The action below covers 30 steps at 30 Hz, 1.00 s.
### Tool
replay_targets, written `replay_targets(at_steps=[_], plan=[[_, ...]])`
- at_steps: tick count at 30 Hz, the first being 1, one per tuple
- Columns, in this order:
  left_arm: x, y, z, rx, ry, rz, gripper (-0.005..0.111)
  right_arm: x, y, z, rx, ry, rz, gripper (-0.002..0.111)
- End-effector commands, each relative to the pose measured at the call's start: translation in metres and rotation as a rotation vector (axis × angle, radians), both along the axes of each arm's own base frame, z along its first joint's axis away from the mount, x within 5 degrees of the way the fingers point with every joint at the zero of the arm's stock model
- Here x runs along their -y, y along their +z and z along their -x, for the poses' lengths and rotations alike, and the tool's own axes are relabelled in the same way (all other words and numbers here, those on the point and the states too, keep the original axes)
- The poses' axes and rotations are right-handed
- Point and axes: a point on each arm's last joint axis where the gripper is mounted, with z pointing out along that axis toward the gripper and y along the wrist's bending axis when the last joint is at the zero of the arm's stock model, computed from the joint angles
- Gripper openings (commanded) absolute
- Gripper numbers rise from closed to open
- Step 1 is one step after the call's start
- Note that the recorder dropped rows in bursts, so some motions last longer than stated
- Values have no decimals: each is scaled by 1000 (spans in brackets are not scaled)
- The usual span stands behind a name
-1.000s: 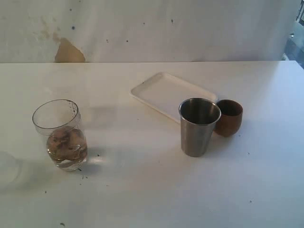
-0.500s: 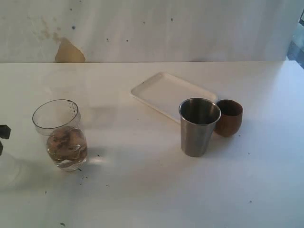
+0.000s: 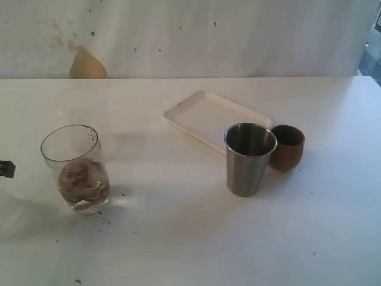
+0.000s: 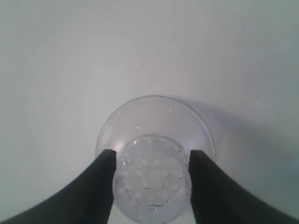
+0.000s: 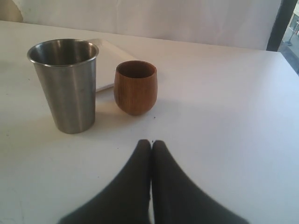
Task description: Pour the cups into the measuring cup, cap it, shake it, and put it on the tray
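The clear measuring cup (image 3: 76,170) stands at the left, holding brownish pieces in liquid. At the right stand the steel tumbler (image 3: 249,159) (image 5: 67,86) and, beside it, the brown wooden cup (image 3: 287,147) (image 5: 135,87). Behind them lies the white tray (image 3: 208,116) (image 5: 110,60). A frosted plastic cup (image 4: 154,140) (image 3: 7,211) stands upside down at the far left edge. My left gripper (image 4: 152,158) is over it, with a finger pressed to each side of its dotted base. My right gripper (image 5: 151,142) is shut and empty, on the near side of the two cups.
The white table (image 3: 178,238) runs back to a stained white wall (image 3: 178,36). Small dark specks dot the tabletop. Only a dark tip of the left gripper (image 3: 6,168) shows in the exterior view, at the left edge.
A dark fingertip of my left gripper has come into the exterior view at the left edge, above the frosted cup. The other cups, the tray and the right gripper have not moved.
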Motion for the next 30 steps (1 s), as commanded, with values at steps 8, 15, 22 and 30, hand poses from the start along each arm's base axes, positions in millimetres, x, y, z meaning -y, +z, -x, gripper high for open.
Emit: replay_targets(at_steps=[8,15,22,30], plan=[[-2,37,-7,-65,-16,-26,0,0,0,0,10,-1,5,0],[0,107,-12,-29,11,4,0,0,0,0,10,-1,5,0],[33,186,-17,132,-66,126,0,0,0,0,10,-1,5,0],[101,180,-21,94,-200,170,0,0,-1,0,8,-1,5,0]])
